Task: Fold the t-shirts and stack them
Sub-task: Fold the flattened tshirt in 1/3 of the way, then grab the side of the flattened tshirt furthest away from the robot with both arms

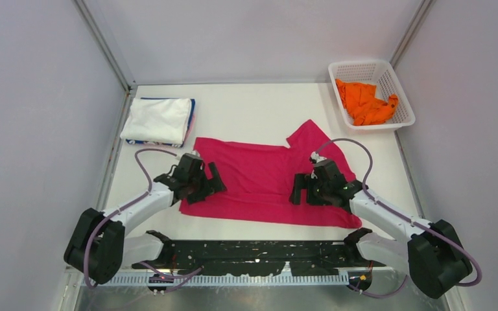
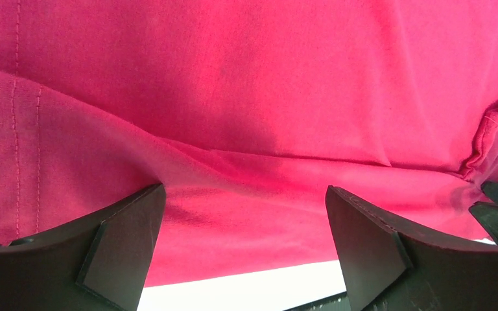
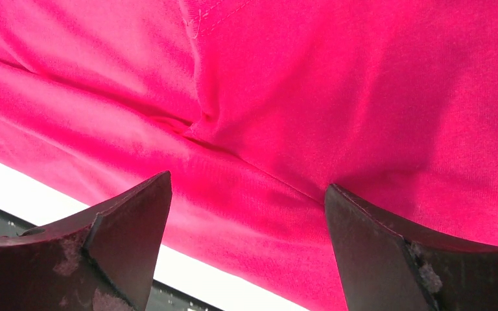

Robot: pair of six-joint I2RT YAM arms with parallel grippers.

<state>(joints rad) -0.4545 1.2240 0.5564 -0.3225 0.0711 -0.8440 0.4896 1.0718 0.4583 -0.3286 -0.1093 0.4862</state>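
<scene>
You have magenta t-shirt (image 1: 266,184) spread mid-table, sleeve poking out far-right. Your left gripper (image 2: 244,190) is over its left edge, right gripper (image 3: 248,181) over right side. Both jaws wide apart, nothing clamped. White t-shirt (image 1: 159,118) tops folded stack far-left. Orange t-shirt (image 1: 363,102) crumpled in lattice basket (image 1: 403,85).

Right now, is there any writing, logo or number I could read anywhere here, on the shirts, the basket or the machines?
No text can be read anywhere.
The magenta t-shirt shows only plain cloth and stitching, no print.
The folded white t-shirt, orange t-shirt and white basket show no lettering.
The black strip at the near edge has pale flecks, too small to read as anything.
</scene>
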